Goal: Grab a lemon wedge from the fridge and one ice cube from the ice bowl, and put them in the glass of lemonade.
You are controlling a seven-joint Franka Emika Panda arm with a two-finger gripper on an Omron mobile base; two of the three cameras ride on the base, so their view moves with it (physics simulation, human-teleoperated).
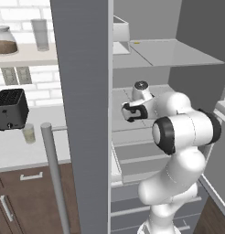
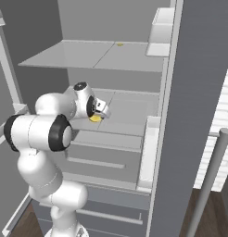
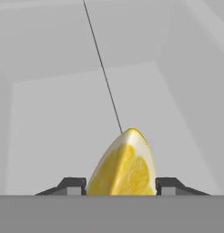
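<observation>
lemon wedge (image 3: 123, 166) between the jaws | jaws closed against it | on fridge (image 2: 129, 113) shelf

Lemon wedge (image 3: 124, 166): bright yellow, peel edge curving up to a point, pale cut face with segment lines showing. Stands upright on a grey shelf inside the fridge (image 1: 84, 114), pressed between the two dark finger tips, touching both. In the right base view the wedge (image 2: 95, 118) is a small yellow bit on the middle shelf.

Fridge: tall, grey, door swung open, long thin silver handle (image 1: 54, 176), grey shelves and drawers inside.

Glass of lemonade (image 1: 28, 133): small clear tumbler, pale yellow-green liquid, upright on the light counter just below the toaster in the left base view, left of the fridge door.
</observation>
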